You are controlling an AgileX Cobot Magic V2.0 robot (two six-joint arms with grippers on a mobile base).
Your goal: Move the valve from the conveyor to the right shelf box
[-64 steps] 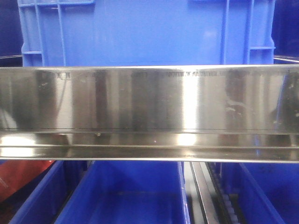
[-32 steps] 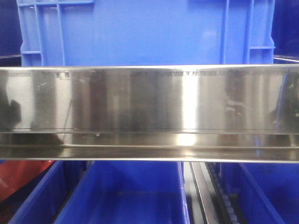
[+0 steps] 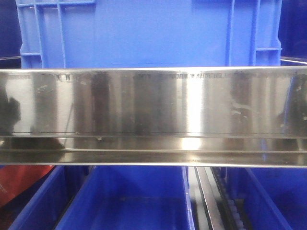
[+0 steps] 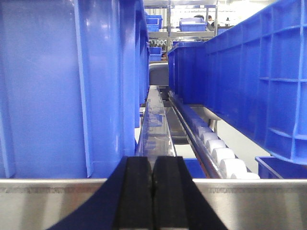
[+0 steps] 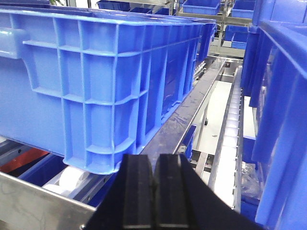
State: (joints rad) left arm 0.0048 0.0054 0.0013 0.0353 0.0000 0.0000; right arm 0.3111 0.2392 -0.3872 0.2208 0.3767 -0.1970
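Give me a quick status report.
Left gripper shut, empty. Right gripper shut, empty. No valve in view. Blue crate behind steel shelf rail.

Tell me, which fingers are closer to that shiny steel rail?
Left, probably: left fingers face the steel rail squarely, level with it; right fingers sit above it, angled.

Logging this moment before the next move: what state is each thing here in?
Left claw: shut, empty.
Right claw: shut, empty.
Upper blue crate: upright on the steel shelf rail.
Lower blue bin: open-topped, nothing visible inside.
Valve: not in view.
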